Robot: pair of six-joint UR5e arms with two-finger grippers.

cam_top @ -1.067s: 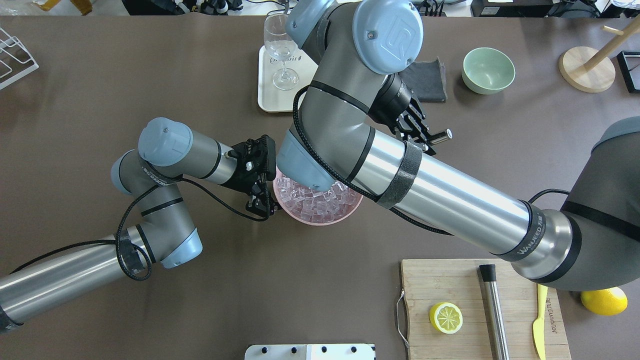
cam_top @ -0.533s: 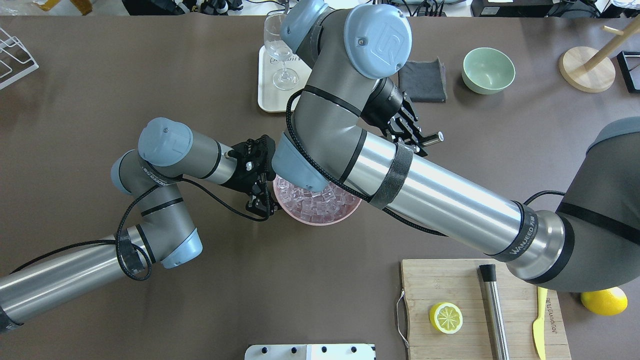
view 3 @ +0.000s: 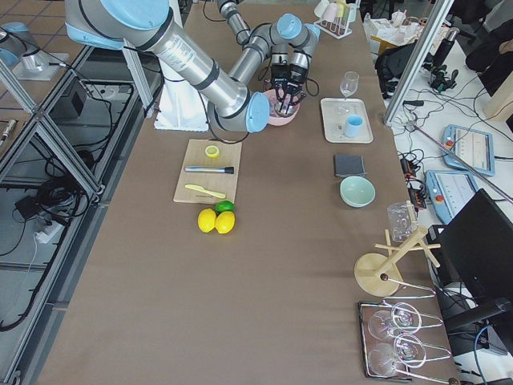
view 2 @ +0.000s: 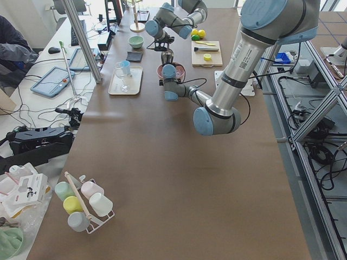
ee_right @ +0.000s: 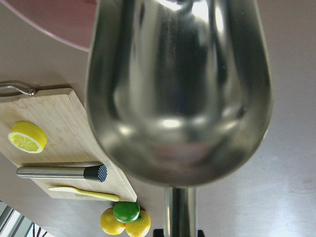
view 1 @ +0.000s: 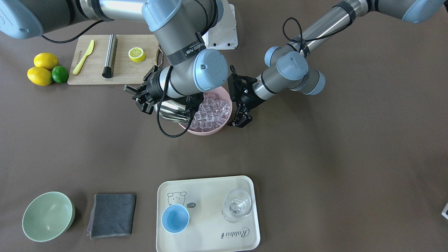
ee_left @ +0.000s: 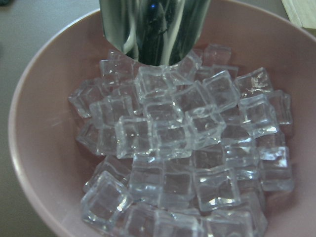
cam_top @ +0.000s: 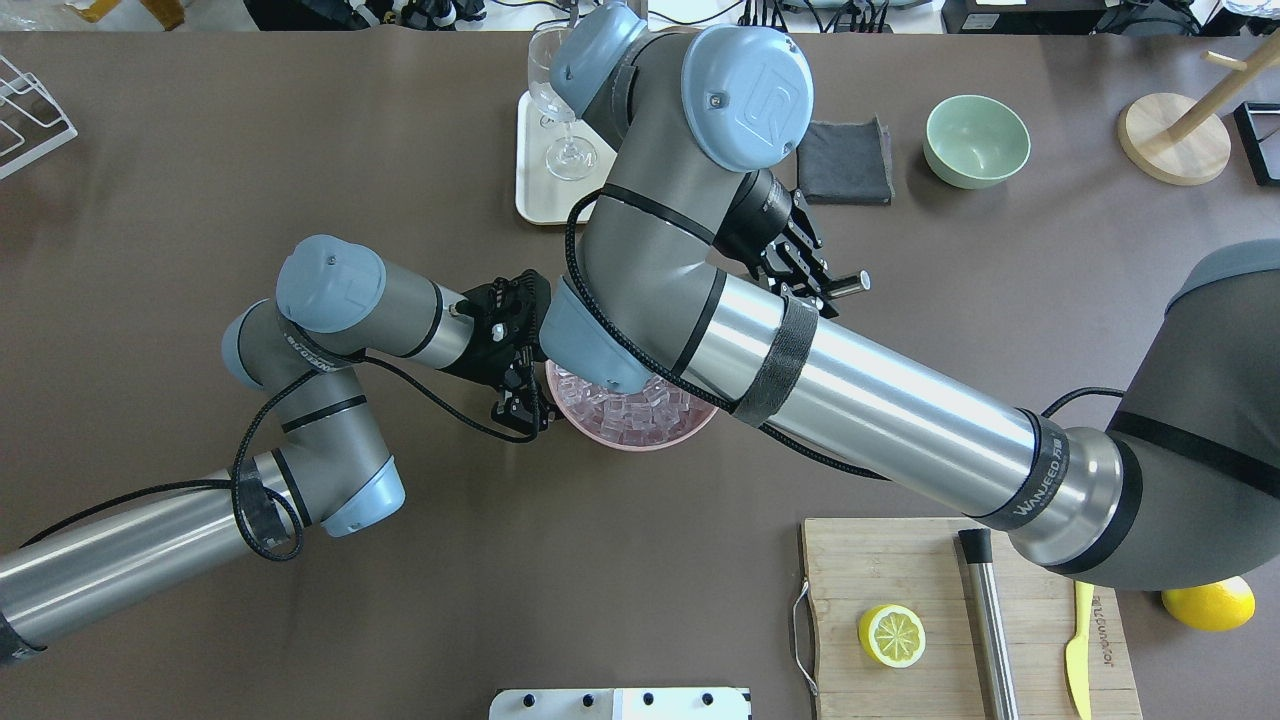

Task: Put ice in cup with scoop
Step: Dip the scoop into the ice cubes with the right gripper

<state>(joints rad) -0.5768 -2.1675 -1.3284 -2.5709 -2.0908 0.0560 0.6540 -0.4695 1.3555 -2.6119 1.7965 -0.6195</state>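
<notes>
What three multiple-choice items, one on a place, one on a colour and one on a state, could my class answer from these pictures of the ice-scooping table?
1. Where does the cup stand?
A) on the cutting board
B) on the cream tray
C) on the grey cloth

2. What colour is the bowl that holds the ice?
A) pink
B) white
C) black

3. What lies in the pan of the scoop?
A) heaped ice
B) a lemon slice
C) nothing

Key:
1 B: it stands on the tray beside the clear glass.
2 A: the rim around the cubes is pink.
3 C: the right wrist view shows only bare steel.
</notes>
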